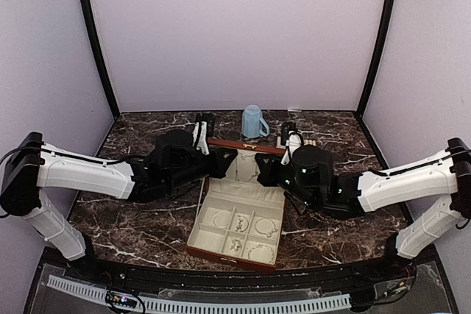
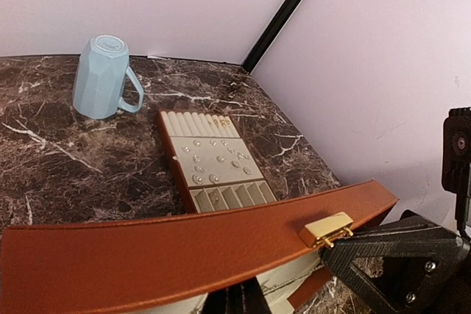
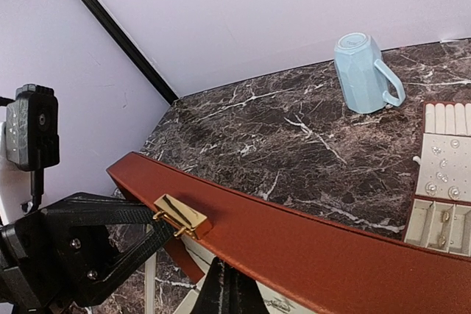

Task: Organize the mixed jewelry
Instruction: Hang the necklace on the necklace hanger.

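The reddish-brown cream-lined box (image 1: 197,220) lies open mid-table with its lid (image 1: 246,145) upright. Pale rings and bracelets (image 1: 266,227) lie in its compartments. More tiny silvery specks (image 2: 212,159) sit on the flat cream slotted tray (image 2: 210,131) behind the lid, also in the right wrist view (image 3: 440,163). My left gripper (image 1: 221,158) and right gripper (image 1: 274,170) flank the lid's inner face. In each wrist view my own fingers (image 2: 243,295) (image 3: 227,288) look closed together just under the lid rim (image 2: 147,255) (image 3: 331,255), near the gold clasp (image 2: 327,228) (image 3: 180,215). The fingertips are hidden.
A pale blue mug (image 1: 254,121) stands upside down at the back, also seen in the wrist views (image 2: 101,77) (image 3: 362,71). The booth's walls close in the back and sides. The other arm's finger shows beside the clasp (image 2: 390,255) (image 3: 88,255).
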Robot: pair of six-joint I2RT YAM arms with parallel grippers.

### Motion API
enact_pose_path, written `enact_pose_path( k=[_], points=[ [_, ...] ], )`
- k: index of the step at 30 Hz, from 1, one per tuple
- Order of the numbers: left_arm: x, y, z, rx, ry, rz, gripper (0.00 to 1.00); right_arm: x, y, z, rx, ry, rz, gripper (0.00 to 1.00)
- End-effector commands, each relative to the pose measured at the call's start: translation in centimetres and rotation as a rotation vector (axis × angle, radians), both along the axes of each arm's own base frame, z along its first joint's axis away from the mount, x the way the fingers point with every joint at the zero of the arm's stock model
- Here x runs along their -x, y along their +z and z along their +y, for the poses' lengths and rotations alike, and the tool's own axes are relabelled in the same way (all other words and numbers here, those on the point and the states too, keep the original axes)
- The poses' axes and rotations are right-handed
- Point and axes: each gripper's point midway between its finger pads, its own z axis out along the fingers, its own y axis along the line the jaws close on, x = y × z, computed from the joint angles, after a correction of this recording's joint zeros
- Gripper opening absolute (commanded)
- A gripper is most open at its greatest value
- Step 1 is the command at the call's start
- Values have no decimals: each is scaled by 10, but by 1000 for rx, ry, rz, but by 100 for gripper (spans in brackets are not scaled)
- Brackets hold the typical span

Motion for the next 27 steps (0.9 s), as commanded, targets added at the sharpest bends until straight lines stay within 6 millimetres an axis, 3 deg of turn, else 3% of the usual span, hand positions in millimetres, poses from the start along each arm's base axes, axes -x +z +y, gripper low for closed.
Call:
enact_pose_path(
  k=[1, 12, 27],
  points=[
    [7, -14, -3, -23, -18, 22, 0, 0, -4, 3, -1, -3, 7, 0],
    [15, -27, -7, -75, -44, 26, 0, 3, -11, 7, 12, 24, 21, 0],
    [21, -23, -14, -119, -64, -20, 0, 7, -11, 11, 18, 58, 8, 0]
  ],
)
